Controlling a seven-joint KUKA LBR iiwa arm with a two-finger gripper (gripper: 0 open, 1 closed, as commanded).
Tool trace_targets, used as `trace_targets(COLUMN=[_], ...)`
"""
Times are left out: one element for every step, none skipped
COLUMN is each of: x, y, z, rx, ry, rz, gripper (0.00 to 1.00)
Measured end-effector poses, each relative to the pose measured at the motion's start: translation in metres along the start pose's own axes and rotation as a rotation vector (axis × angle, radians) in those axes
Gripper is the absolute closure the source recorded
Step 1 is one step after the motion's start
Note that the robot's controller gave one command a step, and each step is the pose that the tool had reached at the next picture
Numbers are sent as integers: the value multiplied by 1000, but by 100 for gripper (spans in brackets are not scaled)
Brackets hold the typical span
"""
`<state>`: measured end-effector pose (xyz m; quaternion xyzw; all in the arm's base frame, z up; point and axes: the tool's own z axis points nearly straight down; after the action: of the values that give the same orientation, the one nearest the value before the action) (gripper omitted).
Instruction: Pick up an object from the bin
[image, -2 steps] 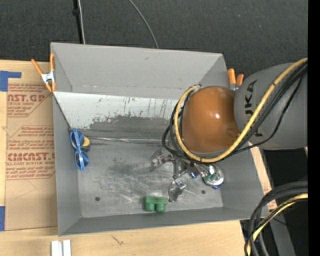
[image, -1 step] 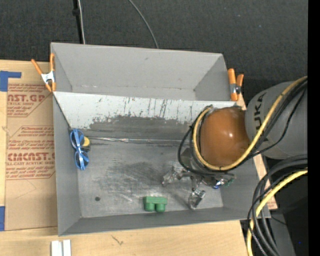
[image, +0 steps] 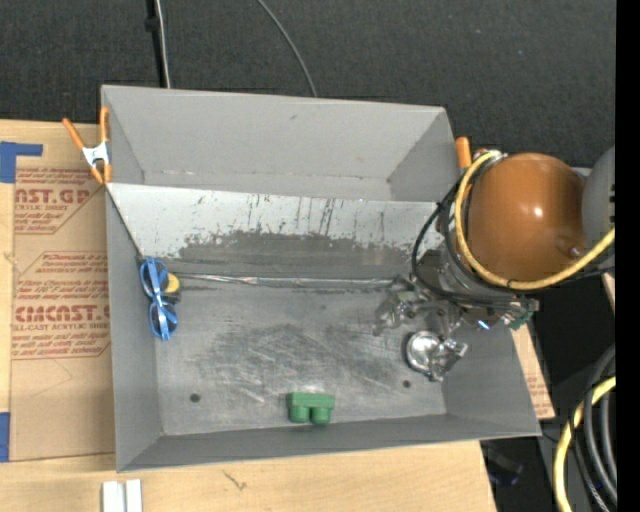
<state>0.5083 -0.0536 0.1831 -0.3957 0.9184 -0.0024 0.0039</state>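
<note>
Orange wrist cover, frame right; gripper low in bin. Grip: I cannot tell. Green block lies unlifted; pick pending.

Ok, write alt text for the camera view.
The robot's gripper hangs low at the right end of a grey metal bin. A small green block lies by the near wall, a blue piece at the left wall.
</note>
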Motion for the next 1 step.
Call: trace_targets(x=[21], y=[-92], z=[83], rx=[-11], ry=[-2], rz=[-170], gripper=[0])
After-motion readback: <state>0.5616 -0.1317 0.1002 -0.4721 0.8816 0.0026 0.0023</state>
